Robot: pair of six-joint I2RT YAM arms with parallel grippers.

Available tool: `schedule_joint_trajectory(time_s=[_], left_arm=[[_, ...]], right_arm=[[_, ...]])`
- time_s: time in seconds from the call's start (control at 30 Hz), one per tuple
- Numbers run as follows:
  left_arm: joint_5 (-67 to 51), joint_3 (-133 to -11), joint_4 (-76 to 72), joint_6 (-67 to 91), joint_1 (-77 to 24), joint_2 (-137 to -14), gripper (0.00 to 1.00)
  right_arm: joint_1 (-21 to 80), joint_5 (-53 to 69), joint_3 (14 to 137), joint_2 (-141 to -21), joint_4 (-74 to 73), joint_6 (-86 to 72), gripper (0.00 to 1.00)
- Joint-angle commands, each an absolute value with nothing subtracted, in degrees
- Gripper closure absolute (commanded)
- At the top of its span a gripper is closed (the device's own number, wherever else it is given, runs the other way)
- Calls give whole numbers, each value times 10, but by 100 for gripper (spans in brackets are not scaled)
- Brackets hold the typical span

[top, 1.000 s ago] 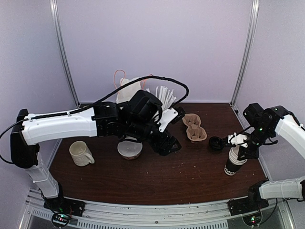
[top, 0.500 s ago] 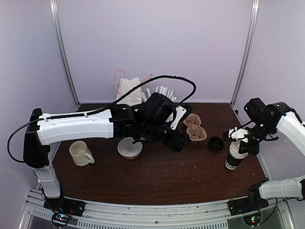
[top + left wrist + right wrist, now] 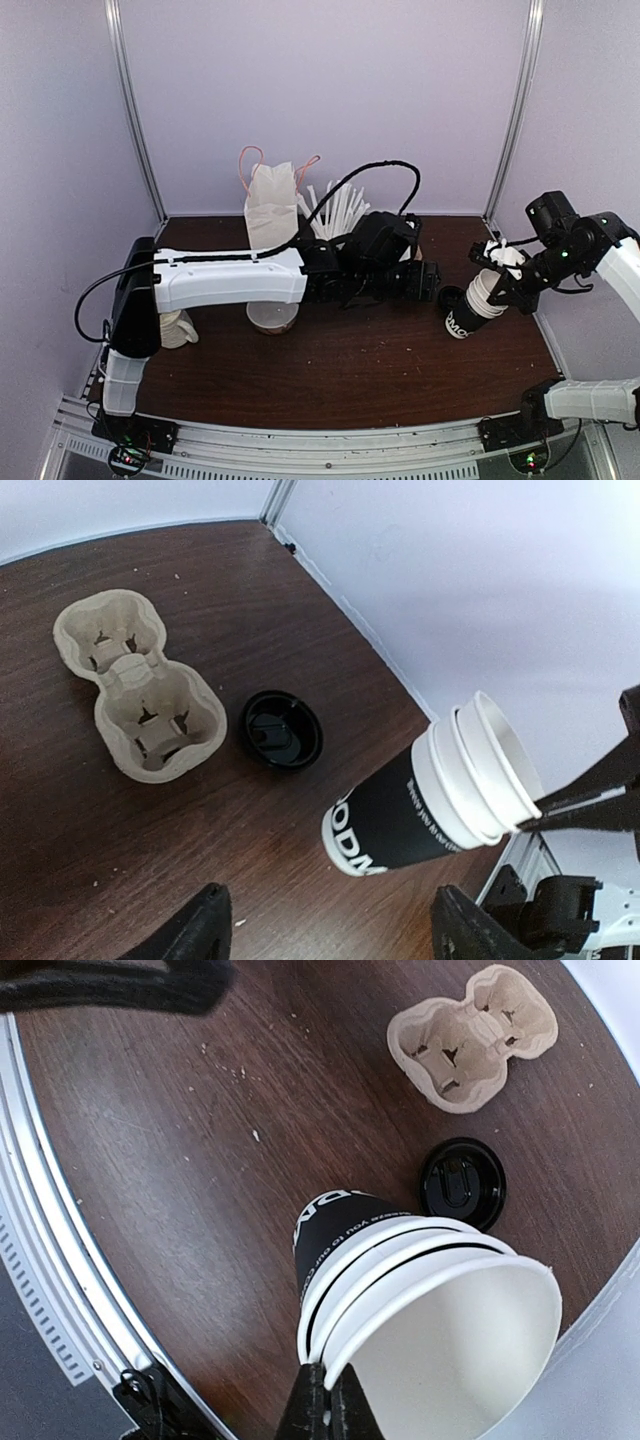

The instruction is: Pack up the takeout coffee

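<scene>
The right gripper (image 3: 325, 1390) is clamped on the white rim of the takeout coffee cup (image 3: 400, 815), its two fingers pinched together on the near side of the rim, so that the black cup hangs tilted at the right side of the table (image 3: 350, 380), with its open mouth up and to the right and its lettered base down and to the left; whether the base touches the wood cannot be told. The cup has no cover on it: its round black lid (image 3: 282, 730) lies flat on the table just to the left of the cup's base, apart from it. Left of the lid, close by but not touching it, sits the pale moulded cup carrier (image 3: 135, 695), both of its wells bare. The left arm reaches across from the left side, and the left gripper (image 3: 335, 920) hangs over the table near the carrier with its fingers spread wide and nothing between them. At the far edge stand a white paper bag (image 3: 270, 205) with pink handles and, to its right, a bunch of white stirrer sticks (image 3: 340, 210). A bowl (image 3: 272, 318) sits left of centre, partly under the left arm, and a cream mug (image 3: 178, 330) shows at the near left beside that arm's upright link
</scene>
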State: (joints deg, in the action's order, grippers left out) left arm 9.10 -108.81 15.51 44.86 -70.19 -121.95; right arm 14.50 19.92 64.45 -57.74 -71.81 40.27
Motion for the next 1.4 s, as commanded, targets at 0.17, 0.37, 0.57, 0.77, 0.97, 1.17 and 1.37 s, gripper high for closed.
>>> schedule_joint_trajectory(time_s=[0.17, 0.37, 0.57, 0.77, 0.97, 1.17, 1.37], left_arm=[[81, -1205, 100, 529, -705, -1289, 33], [50, -1228, 101, 566, -704, -1323, 35], [33, -1251, 96, 565, -704, -1341, 37], [18, -1269, 101, 573, -705, -1360, 37], [17, -1270, 100, 575, -704, -1362, 37], [22, -1267, 107, 582, -704, -1366, 38], [27, -1262, 112, 587, -705, -1367, 40]], right_arm=[[151, 262, 652, -558, -685, 366, 100], [152, 249, 648, -567, -677, 363, 100], [156, 257, 644, -568, -666, 358, 100], [165, 259, 638, -574, -656, 354, 100], [170, 257, 632, -585, -646, 351, 100], [171, 254, 634, -580, -638, 346, 100], [171, 259, 636, -571, -633, 338, 100]])
